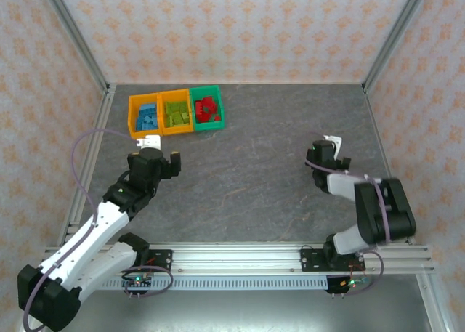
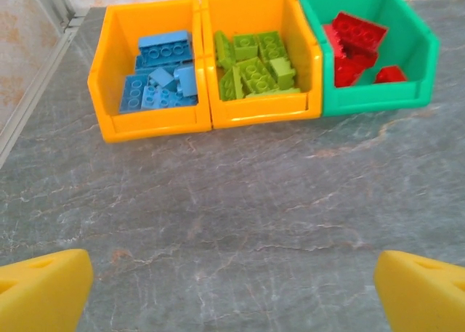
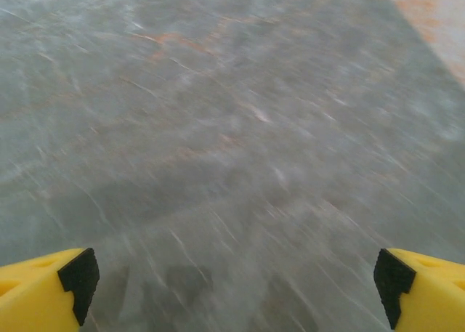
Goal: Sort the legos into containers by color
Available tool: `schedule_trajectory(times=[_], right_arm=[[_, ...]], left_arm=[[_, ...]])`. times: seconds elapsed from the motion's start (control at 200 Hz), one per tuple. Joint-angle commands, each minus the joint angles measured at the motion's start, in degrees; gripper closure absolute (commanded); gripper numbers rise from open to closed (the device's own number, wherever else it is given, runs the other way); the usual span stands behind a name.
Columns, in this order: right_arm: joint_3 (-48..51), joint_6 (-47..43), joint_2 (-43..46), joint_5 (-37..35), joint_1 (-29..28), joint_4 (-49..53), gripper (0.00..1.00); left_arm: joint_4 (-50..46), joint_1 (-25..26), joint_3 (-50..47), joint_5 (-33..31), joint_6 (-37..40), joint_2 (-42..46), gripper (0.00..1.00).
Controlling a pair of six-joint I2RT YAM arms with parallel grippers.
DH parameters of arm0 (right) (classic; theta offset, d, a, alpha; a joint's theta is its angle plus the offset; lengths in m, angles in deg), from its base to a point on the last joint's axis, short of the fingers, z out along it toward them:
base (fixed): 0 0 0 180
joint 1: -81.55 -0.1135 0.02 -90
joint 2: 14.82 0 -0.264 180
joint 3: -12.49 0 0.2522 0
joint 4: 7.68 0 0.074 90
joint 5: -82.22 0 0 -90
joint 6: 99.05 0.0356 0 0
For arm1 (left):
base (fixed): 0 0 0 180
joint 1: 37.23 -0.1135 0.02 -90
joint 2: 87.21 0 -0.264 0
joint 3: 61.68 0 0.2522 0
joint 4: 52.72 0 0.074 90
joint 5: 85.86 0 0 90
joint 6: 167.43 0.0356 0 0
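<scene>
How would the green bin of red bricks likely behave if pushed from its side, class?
The green bin probably slides rather than tips: it sits low and wide on the smooth table. It likely drags the two orange bins along, since they look joined. The loose red bricks may rattle.

Black-and-white left arm [image 1: 102,223] and right arm [image 1: 378,208] carry lilac cables [image 1: 75,161], with yellow wedge fingers [image 2: 43,292]
</scene>
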State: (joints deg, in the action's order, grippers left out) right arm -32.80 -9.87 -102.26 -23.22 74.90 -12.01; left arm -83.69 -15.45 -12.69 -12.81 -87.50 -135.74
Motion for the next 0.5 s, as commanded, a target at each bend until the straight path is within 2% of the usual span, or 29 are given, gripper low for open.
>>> schedule_trajectory(times=[0.0,0.025,0.05,0.07,0.09,0.105,0.145,0.205,0.265,0.31,0.34,0.365,0.4,0.425,0.445,0.475,0.495], right_arm=[[-0.8,-2.5,-0.2,8.9,3.2,-13.4,0.04],[3.3,-2.3,1.1,10.1,3.4,-18.3,0.0],[7.5,-1.9,1.3,12.4,4.7,-22.8,0.01],[10.5,-1.6,-1.1,12.7,5.0,-35.0,0.0],[11.3,-1.0,-2.8,11.1,5.1,-39.1,0.01],[10.6,-0.5,-2.5,9.9,5.1,-36.7,0.01],[6.3,-0.3,1.3,10.0,5.1,-21.8,0.01],[9.0,-1.9,-1.4,11.7,4.7,-32.3,0.01],[7.1,-1.3,1.0,10.8,4.6,-24.3,0.01],[6.5,-1.3,0.8,11.0,4.7,-24.2,0.01],[6.7,-1.4,1.0,11.1,4.7,-24.2,0.01],[6.8,-1.4,0.9,11.1,4.7,-24.3,0.01],[6.6,-1.4,0.9,11.2,4.7,-24.3,0.01],[6.7,-1.5,1.0,11.2,4.7,-24.2,0.01],[6.8,-1.5,1.0,11.3,4.7,-24.3,0.01],[6.7,-1.5,0.9,11.3,4.7,-24.4,0.01],[6.7,-1.5,0.9,11.3,4.7,-24.3,0.01]], left_arm=[[12.5,-3.0,-4.4,0.5,6.9,-3.0,0.0],[15.2,-3.6,-5.3,0.7,8.2,-4.2,0.0],[18.1,-4.5,-6.2,0.6,8.9,-5.4,0.0],[20.5,-5.4,-7.0,0.9,9.2,-6.6,0.0],[23.0,-6.6,-7.7,1.9,9.2,-8.0,0.0],[24.8,-7.6,-8.2,2.8,9.3,-9.1,0.0],[28.3,-10.2,-8.4,6.4,10.6,-12.7,0.0],[34.8,-13.4,-8.5,10.5,11.3,-18.8,0.0],[40.0,-15.5,-7.8,12.9,13.1,-25.4,0.0],[44.9,-17.0,-7.3,12.1,12.6,-29.8,0.0],[44.4,-18.2,-5.3,12.7,11.8,-31.4,0.0],[47.0,-19.4,-4.9,14.1,11.5,-33.0,0.0],[45.3,-21.4,-3.2,17.3,10.2,-35.2,0.0],[48.7,-22.1,-4.0,18.5,10.0,-37.0,0.0],[50.6,-22.2,-4.8,18.9,9.9,-37.3,0.0],[47.2,-22.2,-4.2,19.5,10.1,-36.2,0.0],[50.3,-22.2,-5.6,20.2,10.6,-36.3,0.0]])
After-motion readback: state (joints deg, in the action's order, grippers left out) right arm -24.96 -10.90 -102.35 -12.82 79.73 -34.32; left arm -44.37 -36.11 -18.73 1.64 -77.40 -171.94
